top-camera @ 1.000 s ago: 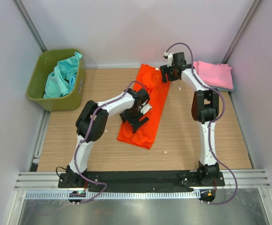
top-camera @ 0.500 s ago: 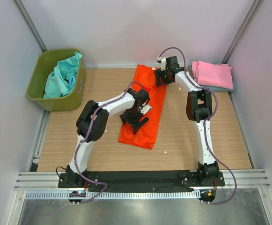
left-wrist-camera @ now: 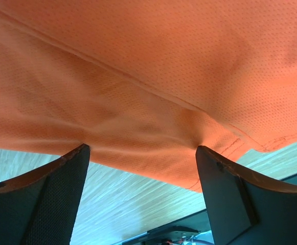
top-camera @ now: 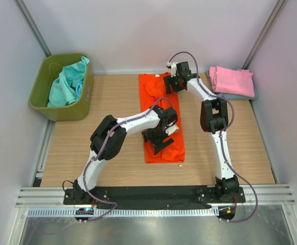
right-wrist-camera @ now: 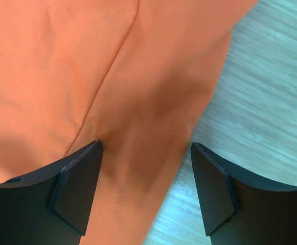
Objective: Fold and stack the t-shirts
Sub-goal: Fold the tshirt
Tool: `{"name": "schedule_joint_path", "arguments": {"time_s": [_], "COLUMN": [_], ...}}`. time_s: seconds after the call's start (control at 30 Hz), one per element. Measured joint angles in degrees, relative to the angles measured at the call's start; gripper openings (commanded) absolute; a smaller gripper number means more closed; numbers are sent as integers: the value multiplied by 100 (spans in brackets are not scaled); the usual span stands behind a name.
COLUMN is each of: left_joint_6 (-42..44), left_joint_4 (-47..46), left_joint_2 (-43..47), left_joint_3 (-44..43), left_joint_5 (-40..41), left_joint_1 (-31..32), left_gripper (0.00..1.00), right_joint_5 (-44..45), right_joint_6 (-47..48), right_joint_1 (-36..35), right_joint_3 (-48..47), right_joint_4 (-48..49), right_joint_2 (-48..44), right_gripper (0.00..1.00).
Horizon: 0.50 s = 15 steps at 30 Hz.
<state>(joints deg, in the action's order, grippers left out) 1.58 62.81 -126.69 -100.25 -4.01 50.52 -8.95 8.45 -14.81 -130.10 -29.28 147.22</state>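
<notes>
The bright orange t-shirt (top-camera: 151, 92) lies as a long narrow strip down the middle of the table. My left gripper (top-camera: 161, 137) is open and rests on its near half; in the left wrist view (left-wrist-camera: 140, 173) the cloth (left-wrist-camera: 153, 76) fills the space above the spread fingers (left-wrist-camera: 41, 204). My right gripper (top-camera: 172, 81) is open at the shirt's far right corner; the right wrist view (right-wrist-camera: 145, 178) shows the orange cloth (right-wrist-camera: 87, 66) under the spread fingers (right-wrist-camera: 76, 189). A folded pink t-shirt (top-camera: 233, 80) lies on a grey-blue one (top-camera: 230, 95) at the far right. Teal shirts (top-camera: 66, 84) lie in the bin.
The olive-green bin (top-camera: 40, 87) stands at the far left, on the wooden tabletop (top-camera: 107, 97). Grey walls close in the back and both sides. The arm bases sit on the black rail (top-camera: 153, 193) at the near edge.
The orange shirt has swung from a slant to a straight strip: its near end went right with my left gripper, its far end went left with my right gripper.
</notes>
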Motion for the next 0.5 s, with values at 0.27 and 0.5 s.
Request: {"name": "schedule_joint_path", "arguments": {"time_s": [0.27,0.5], "left_joint_6": [-9,-717], "left_joint_4": [-17,-118], "left_joint_2": [1235,3244], "left_joint_3": [640,1023], "left_joint_5": [452,-24], "left_joint_1": [-153,-872], "left_gripper": [100,99], "right_joint_5": [87,-951], "right_joint_6": [-413,-1858], "right_joint_1": [262,798], "right_joint_3": [1067,3829], "right_joint_4": [-240,-205], "right_joint_2": [-1034,-4041], "right_gripper": [77,70]}}
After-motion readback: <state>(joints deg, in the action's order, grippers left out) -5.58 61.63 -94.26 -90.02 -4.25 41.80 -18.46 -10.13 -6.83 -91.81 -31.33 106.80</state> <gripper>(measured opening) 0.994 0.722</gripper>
